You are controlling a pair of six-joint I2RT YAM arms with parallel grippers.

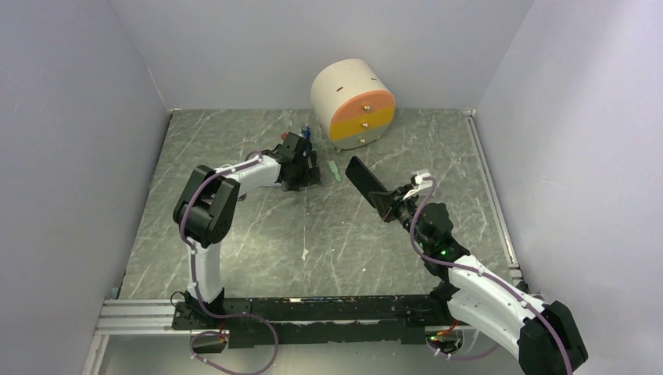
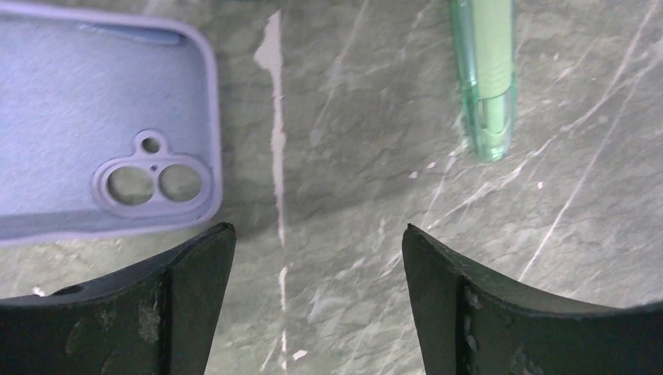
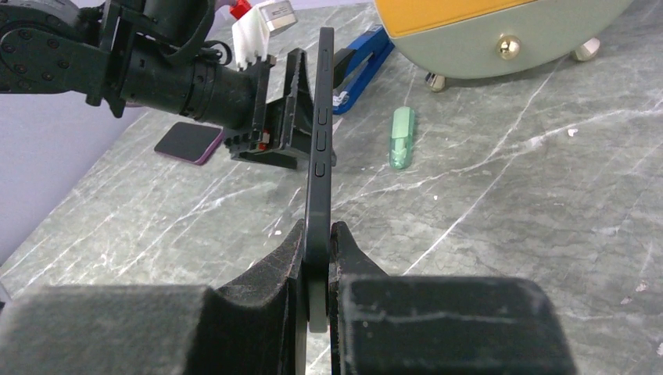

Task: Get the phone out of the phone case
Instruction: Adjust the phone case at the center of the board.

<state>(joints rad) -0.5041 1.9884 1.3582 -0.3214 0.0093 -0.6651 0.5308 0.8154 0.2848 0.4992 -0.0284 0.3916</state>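
My right gripper (image 1: 393,207) is shut on the lower end of the black phone (image 1: 366,186), which it holds edge-up above the table; in the right wrist view the phone (image 3: 319,133) rises from between the pads with its side buttons showing. The lavender phone case (image 2: 102,125) lies empty on the table, inside up, camera cut-outs visible. My left gripper (image 2: 317,230) hovers open just right of the case with only bare table between its fingers. From above, the left gripper (image 1: 307,173) hides the case.
A pale green pen-like stick (image 2: 489,78) lies on the table between the arms (image 1: 335,170). A cream drum with an orange and yellow face (image 1: 353,104) stands at the back. A blue item (image 1: 306,129) lies behind the left gripper. Grey walls enclose the table.
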